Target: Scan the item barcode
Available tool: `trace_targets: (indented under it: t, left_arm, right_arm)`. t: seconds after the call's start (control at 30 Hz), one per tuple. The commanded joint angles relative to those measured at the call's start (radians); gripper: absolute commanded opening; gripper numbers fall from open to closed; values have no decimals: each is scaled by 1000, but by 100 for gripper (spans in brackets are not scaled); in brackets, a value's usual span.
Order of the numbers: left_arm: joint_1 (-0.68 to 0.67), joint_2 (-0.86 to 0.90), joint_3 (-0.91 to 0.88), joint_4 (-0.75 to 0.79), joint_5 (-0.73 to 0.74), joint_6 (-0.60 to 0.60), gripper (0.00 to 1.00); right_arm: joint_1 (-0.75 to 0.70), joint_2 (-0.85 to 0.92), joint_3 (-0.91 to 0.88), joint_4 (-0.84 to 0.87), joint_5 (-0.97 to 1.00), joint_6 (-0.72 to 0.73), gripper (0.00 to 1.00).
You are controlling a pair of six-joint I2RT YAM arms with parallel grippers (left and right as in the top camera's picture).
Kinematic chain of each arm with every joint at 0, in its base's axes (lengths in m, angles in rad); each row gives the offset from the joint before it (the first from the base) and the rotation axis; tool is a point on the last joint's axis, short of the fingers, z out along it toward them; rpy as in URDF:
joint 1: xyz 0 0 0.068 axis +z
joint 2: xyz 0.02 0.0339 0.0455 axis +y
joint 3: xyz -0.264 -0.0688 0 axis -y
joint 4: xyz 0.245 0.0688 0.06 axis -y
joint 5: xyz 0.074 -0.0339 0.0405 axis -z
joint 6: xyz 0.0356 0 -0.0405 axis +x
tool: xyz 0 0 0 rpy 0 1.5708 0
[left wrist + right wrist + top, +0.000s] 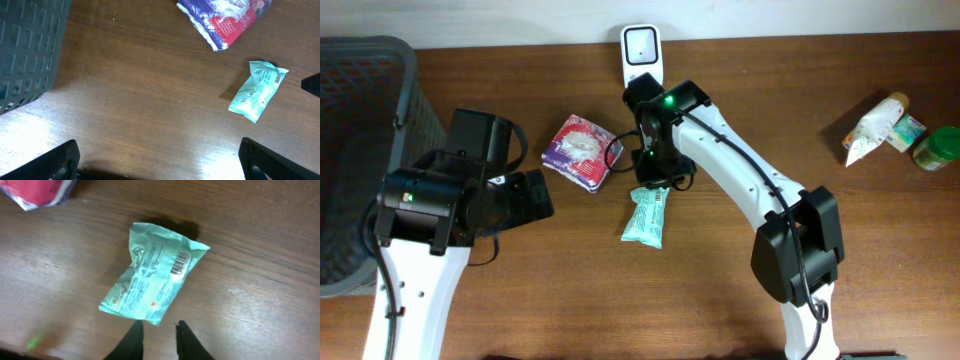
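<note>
Overhead: teal packet (646,217) lies flat mid-table. right gripper (655,178) sits over its top end, tips hidden by the wrist. scanner (642,55) at the far edge, basket (360,150) cut off left. Bare wood in front of the packet.

Left wrist: left gripper (159,156) jaws spread wide, nothing between them. Packet lies to the right, apart from the purple pack (225,20), which is cropped at top.

Right wrist: jaws a narrow gap apart, pinching nothing. Packet just beyond the tips, barcode (181,262) up, print too small to read.

the left arm (415,280) angles inward, its left gripper (159,150) spread wide and empty. the right arm (740,180) stretches far forward, wrist pointing down, right gripper (159,330) narrowly parted, holding nothing.
</note>
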Motion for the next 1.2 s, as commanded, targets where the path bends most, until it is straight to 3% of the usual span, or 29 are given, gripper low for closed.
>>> trace_targets:
  t: [0.0,0.03,0.07,0.23,0.33,0.4,0.47,0.6,0.73,0.8,0.83,0.93,1.0,1.07,1.13,1.17]
  left_arm:
    - [-3,-4,3,2,-8,-10,99]
    - [-3,-4,3,2,-7,-10,99]
    - [-3,-4,3,2,-8,-10,99]
    - [-3,-4,3,2,-7,-9,99]
    - [-3,-4,3,2,-7,-9,99]
    - [-3,-4,3,2,-8,-10,99]
    - [-3,-4,3,2,-7,-10,99]
    - [-3,-4,3,2,-7,-9,99]
    - [-3,-4,3,2,-8,-10,99]
    - [-3,-4,3,2,-8,-9,99]
    - [-3,-4,3,2,-8,-10,99]
    - [-3,-4,3,2,-7,-9,99]
    - [-3,-4,3,2,-8,-9,99]
    - [-3,-4,3,2,-7,-9,99]
    - [-3,-4,3,2,-8,-10,99]
    - [-3,-4,3,2,-8,-9,99]
  right_arm:
    - [44,-3,-42,29,-2,-8,48]
    - [66,-3,-65,68,-2,-2,70]
    - [90,-3,-99,114,11,53,78]
    - [217,-2,-181,167,413,341,85]
    - [290,21,-229,264,497,366,85]
    - [302,47,-253,297,496,366,79]
    - [300,71,-253,286,496,365,63]
    - [299,77,-253,274,501,365,54]
    - [288,79,-294,273,576,365,53]
    - [253,79,-315,272,562,365,45]
    - [221,78,-315,264,517,356,36]
    - [214,74,-268,205,511,354,31]
    - [213,72,-187,136,488,310,21]
    - [200,63,-135,108,406,230,20]
    - [167,45,-118,99,341,188,13]
    - [158,44,-118,87,338,168,20]
